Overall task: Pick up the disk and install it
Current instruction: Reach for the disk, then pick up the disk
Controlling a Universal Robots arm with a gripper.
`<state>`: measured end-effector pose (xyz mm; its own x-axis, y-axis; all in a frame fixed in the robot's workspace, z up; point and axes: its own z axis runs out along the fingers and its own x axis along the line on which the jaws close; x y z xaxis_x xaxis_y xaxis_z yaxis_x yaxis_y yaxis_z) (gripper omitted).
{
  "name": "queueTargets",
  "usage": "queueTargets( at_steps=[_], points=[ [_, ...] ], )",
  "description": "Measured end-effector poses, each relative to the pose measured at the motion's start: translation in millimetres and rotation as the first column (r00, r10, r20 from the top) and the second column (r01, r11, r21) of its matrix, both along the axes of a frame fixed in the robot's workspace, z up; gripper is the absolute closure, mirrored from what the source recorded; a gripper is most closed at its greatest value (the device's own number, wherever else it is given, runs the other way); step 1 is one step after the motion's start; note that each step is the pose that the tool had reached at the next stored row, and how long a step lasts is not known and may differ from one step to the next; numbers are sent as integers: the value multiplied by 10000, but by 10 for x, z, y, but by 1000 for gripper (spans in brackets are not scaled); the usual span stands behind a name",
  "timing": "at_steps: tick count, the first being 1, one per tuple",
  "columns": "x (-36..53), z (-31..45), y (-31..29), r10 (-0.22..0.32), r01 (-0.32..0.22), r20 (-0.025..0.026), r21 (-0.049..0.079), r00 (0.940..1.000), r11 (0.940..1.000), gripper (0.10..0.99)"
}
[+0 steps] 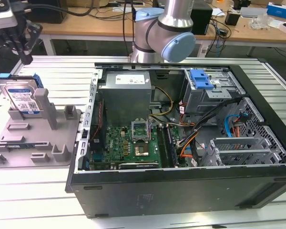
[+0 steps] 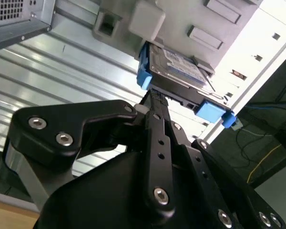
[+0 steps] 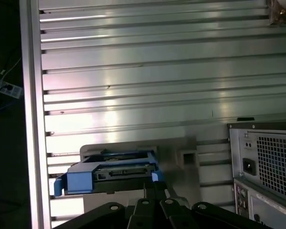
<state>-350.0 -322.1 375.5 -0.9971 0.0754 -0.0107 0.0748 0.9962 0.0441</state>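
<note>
Tool: the black tool (image 1: 27,59) hangs at the far edge of the exterior view's left, just above the disk and apart from it. In both wrist views (image 2: 154,98) (image 3: 155,186) it points at the disk's upper edge.
Tool state: the fingers seem pressed together with nothing between them, though the angle makes this hard to confirm.
Disk: the disk (image 1: 23,98) stands on edge in a grey holder, with its labelled face towards the exterior camera and its blue carrier bracket framing it. The second wrist view shows the label and bracket (image 2: 178,67). The first wrist view shows it edge-on (image 3: 117,174).
Holder: the grey holder (image 1: 47,129) is a moulded tray with upright posts. It lies on the surface just beside the computer case, on the exterior view's left, and a tall post rises next to the disk.
Surface: the surface (image 1: 62,71) is ribbed silver metal and carries both holder and case. Its slats run across the first wrist view (image 3: 157,71).
Computer case: the black computer case (image 1: 181,191) lies on its side with the panel off.
Inside the case: a green motherboard (image 1: 128,143), a grey power-supply box (image 1: 126,95) and a metal drive cage topped by a blue latch (image 1: 200,78).
Arm: the arm (image 1: 167,28), silver with pale blue joint caps, rises behind the case.
</note>
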Motion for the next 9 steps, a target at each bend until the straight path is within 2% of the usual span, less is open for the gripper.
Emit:
queueTargets(
  at_steps=[9],
  points=[
    [0,0,0,1,-1,-32,0,10000,10000,980]
  ],
)
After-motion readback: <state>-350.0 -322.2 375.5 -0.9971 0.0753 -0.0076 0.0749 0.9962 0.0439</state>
